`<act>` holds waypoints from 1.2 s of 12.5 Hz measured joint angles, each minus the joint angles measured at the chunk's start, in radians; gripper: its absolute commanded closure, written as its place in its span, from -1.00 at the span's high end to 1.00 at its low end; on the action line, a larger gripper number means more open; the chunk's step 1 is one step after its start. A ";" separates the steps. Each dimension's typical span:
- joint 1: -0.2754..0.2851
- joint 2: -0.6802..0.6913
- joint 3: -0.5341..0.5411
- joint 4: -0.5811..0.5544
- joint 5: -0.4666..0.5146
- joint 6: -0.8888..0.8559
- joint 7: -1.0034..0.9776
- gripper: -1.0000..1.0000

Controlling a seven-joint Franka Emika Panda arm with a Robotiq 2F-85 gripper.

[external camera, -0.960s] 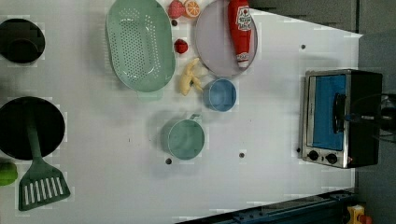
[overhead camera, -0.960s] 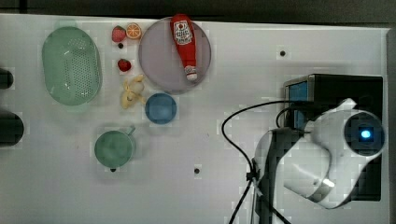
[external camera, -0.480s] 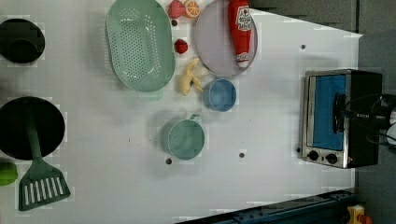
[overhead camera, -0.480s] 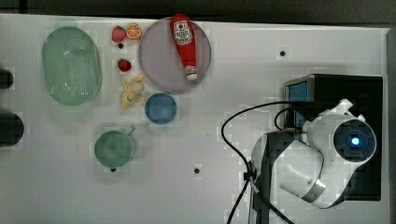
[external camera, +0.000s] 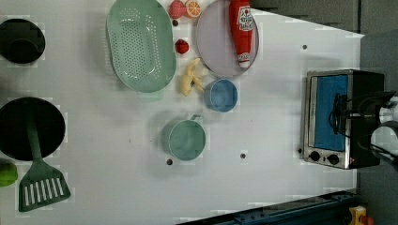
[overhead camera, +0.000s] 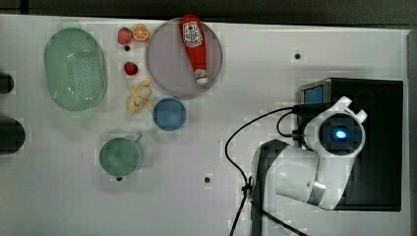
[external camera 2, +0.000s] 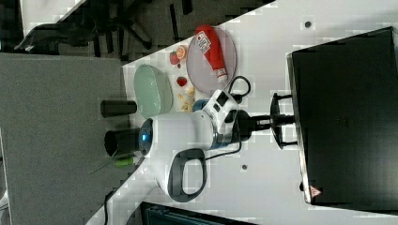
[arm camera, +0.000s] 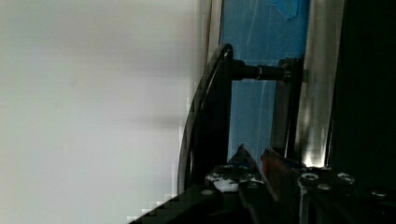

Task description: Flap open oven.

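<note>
The oven (overhead camera: 378,98) stands at the top view's right, with a black top (external camera 2: 347,117), a steel front and a blue glass door (external camera: 328,93) that lies flat against the frame. Its black bar handle (arm camera: 210,121) stands off the door on long posts (external camera 2: 277,108). My gripper (arm camera: 254,154) reaches down at the handle's middle (external camera: 349,112). Its fingertips sit in the space between bar and glass, only a narrow gap apart. Nothing shows between them. The arm's white wrist (overhead camera: 339,132) hangs over the oven's front edge.
A purple plate (overhead camera: 167,69) carries a ketchup bottle (overhead camera: 194,42). Nearby are a green colander (overhead camera: 75,69), a blue bowl (overhead camera: 169,114), a green cup (overhead camera: 119,156), a banana (overhead camera: 139,96) and strawberries. A black pan (external camera: 33,129) and a spatula (external camera: 42,183) lie at the left view's left. The arm's cable (overhead camera: 236,142) loops over the table.
The arm's wrist has swung toward the top view's left, from over the oven's top to over its front edge. The door still lies against the frame.
</note>
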 measured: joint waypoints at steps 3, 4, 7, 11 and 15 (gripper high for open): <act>0.023 0.024 0.037 0.002 -0.178 -0.011 0.180 -0.65; 0.043 0.036 0.042 0.006 -0.221 -0.026 0.246 -0.65; 0.110 0.084 0.077 0.020 -0.349 -0.092 0.454 -0.65; 0.239 0.187 0.132 0.020 -0.490 -0.178 0.751 -0.65; 0.346 0.398 0.177 0.059 -0.583 -0.243 0.986 -0.65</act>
